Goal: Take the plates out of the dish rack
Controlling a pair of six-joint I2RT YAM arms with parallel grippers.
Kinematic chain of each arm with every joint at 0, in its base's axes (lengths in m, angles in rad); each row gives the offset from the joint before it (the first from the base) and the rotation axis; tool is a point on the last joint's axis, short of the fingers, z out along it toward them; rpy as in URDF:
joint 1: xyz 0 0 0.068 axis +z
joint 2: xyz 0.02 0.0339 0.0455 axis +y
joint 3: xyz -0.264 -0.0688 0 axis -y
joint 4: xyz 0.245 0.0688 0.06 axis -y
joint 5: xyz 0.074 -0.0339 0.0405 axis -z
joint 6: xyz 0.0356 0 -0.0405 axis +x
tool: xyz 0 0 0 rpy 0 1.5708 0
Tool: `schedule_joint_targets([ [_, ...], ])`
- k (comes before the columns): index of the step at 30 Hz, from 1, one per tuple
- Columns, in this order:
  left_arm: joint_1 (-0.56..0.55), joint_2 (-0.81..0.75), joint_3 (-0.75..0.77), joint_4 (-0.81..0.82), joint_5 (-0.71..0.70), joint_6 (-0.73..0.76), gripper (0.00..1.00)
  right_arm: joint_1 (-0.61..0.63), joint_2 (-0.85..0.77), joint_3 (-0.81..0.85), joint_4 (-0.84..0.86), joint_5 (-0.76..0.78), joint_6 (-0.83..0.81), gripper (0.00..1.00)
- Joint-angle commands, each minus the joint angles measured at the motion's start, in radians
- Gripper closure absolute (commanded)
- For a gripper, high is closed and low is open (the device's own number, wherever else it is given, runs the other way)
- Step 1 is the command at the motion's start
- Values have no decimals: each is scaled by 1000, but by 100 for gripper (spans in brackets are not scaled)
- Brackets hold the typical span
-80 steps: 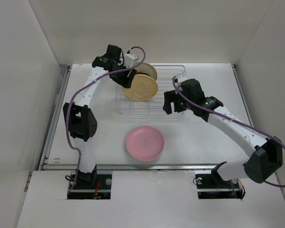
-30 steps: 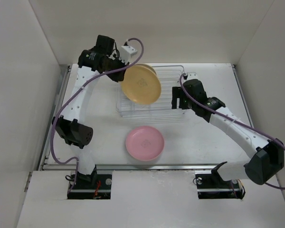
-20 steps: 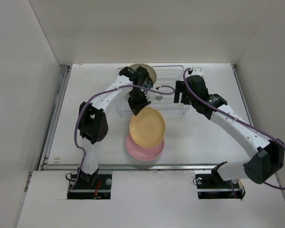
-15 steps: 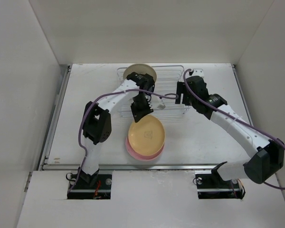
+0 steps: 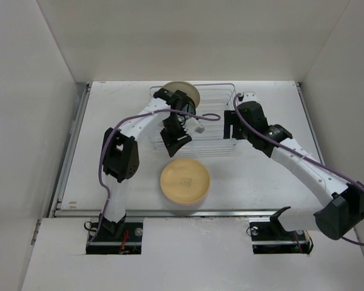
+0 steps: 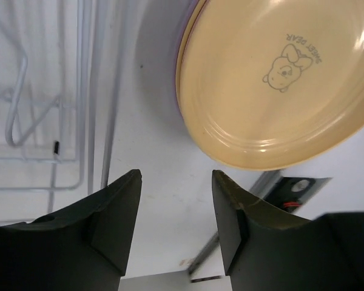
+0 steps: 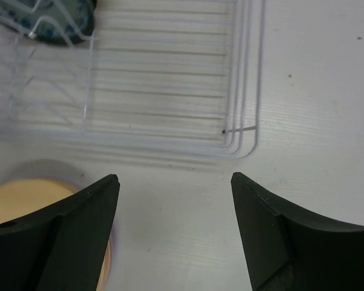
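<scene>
Left arm, right arm: white link shells, black joint housings, black elbow blocks. Purple cable loops beside left arm; second purple cable runs along right arm. Left base and right base black, red speck on left one. Small white block at left wrist. Left tool: two matte black wedge fingers, faceted inner faces. Right tool: same black, broader fingers.
</scene>
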Motion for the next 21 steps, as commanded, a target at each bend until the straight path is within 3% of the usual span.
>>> schedule_joint_targets([
  [1,122,-81,40,-257,66,-74,53,69,-71,-45,46,-178,-146,20],
  [3,204,-113,40,-226,100,-127,53,168,-81,-68,56,-311,-183,20],
  [6,304,-170,28,-157,152,-189,53,299,-19,-64,25,-349,-193,20],
  [13,429,-219,28,-21,153,-305,53,560,190,-30,5,-149,-248,21],
  [21,519,-219,-18,-11,179,-338,53,669,306,-48,86,-57,-214,18],
])
